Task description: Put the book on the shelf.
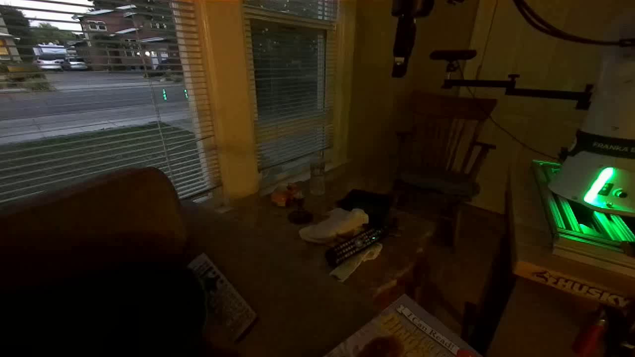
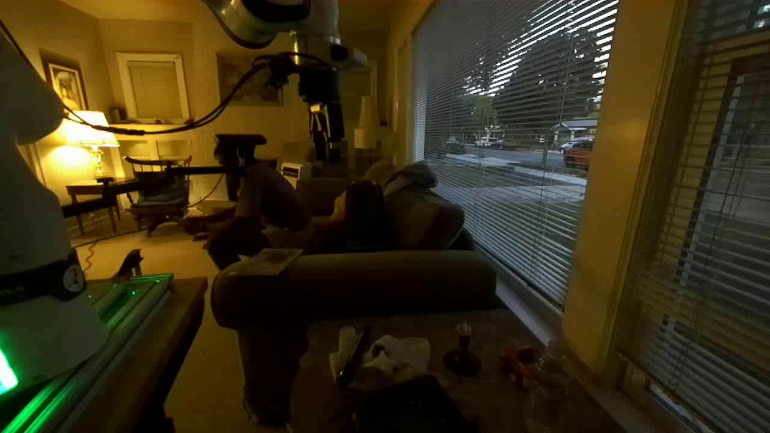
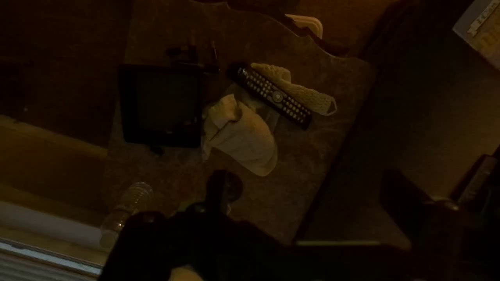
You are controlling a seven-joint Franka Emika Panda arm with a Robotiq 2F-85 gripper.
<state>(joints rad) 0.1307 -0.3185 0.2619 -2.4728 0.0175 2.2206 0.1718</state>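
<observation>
The book (image 1: 421,332), with "I Can Read!" on its whitish cover and an orange-red picture, is cut off by the bottom edge of an exterior view. It lies flat on the sofa's rounded arm in an exterior view (image 2: 272,261). Only a corner of it shows at the top right of the wrist view (image 3: 484,33). My gripper (image 3: 306,175) is open and empty, its dark fingers wide apart. It hangs high in both exterior views (image 1: 398,69) (image 2: 326,144), well apart from the book. I cannot make out which surface is the shelf.
A side table (image 3: 300,156) bears a remote control (image 3: 273,95), a pale cloth (image 3: 246,136), a black flat object (image 3: 164,107), a candle holder (image 2: 462,355) and a clear bottle (image 1: 317,178). A pale book with dark printing (image 1: 223,297) leans by the sofa arm (image 2: 385,279). Windows stand alongside.
</observation>
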